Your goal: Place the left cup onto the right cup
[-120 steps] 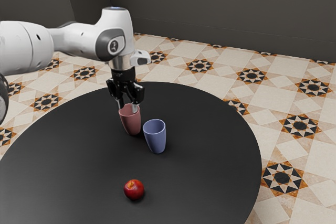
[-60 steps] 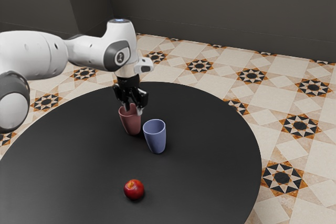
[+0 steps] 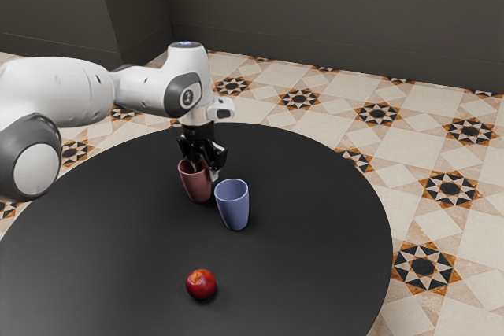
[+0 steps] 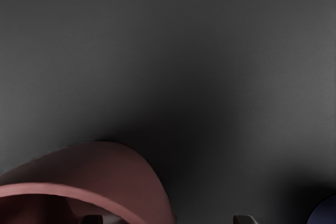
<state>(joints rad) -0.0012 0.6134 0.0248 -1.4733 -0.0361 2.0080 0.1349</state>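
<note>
A pink cup stands upright on the round black table, at the exterior view's left of a blue cup that stands close beside it. My gripper is down at the pink cup's rim, on the side nearer the blue cup, and it is open. In the wrist view the pink cup lies just under the hand. One fingertip shows outside the cup's wall and the other inside it, well apart. An edge of the blue cup shows beyond the outer finger.
A red apple lies near the table's front edge, well in front of both cups. The table's curved edge runs along the exterior view's right, with patterned tiled floor beyond it.
My arm has sunk and the hand has come down over the pink cup's rim, shifting slightly toward the exterior view's right. Neither the cups nor the apple have moved.
</note>
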